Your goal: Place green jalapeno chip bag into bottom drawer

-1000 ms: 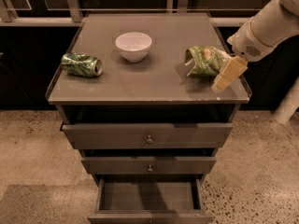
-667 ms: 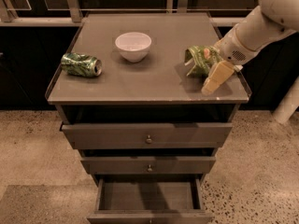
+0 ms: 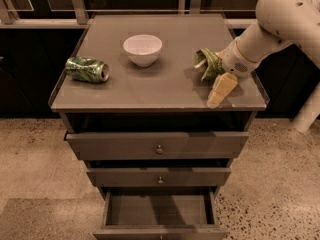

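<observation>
The green jalapeno chip bag (image 3: 206, 63) lies on the right side of the cabinet top (image 3: 160, 86), wrinkled, with white edges. My gripper (image 3: 218, 82) reaches in from the upper right on a white arm (image 3: 280, 19) and sits right against the bag's right side, low over the top near its front right corner. It covers part of the bag. The bottom drawer (image 3: 160, 232) is pulled out and open below the two knobbed drawers, and nothing shows inside it.
A white bowl (image 3: 142, 49) stands at the middle back of the top. A dented green can (image 3: 87, 69) lies on its side at the left. The top drawer (image 3: 158, 145) and the middle drawer (image 3: 159, 176) stick out slightly. Speckled floor surrounds the cabinet.
The arm has swung left and towards the bag. The gripper now sits closer against the bag's right side. The bag has shifted slightly left; the bowl and can have not moved.
</observation>
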